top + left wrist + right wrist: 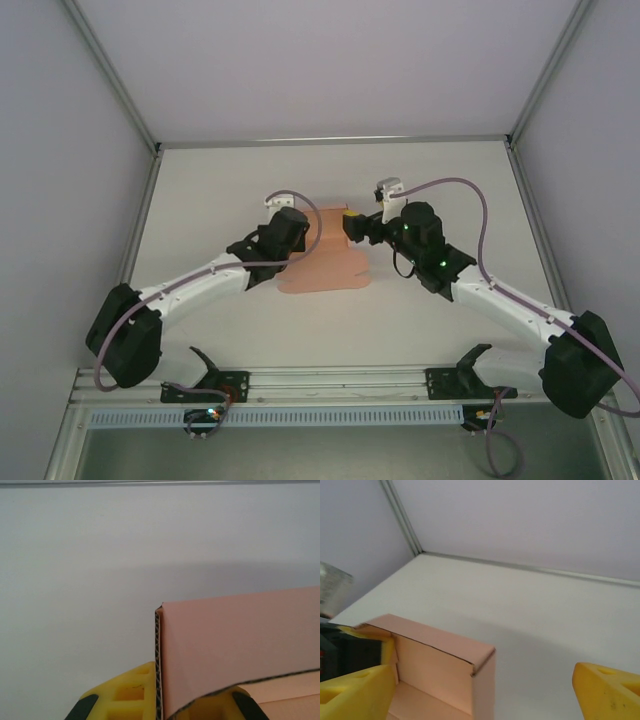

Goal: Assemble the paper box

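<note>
The paper box point(325, 262) lies partly folded on the bench point(240, 180), salmon-pink, with one wall raised at its far side and a flat sheet spreading toward the arm bases. The left end effector point(303, 235) meets the box at its left edge. In the left wrist view its yellow fingers point(127, 695) sit on either side of the upright corrugated wall, clamped on it. The right end effector point(352, 222) is at the box's right far corner. In the right wrist view its yellow fingers point(607, 690) stand wide apart, the raised corner of the box between them, nearer the left finger.
</note>
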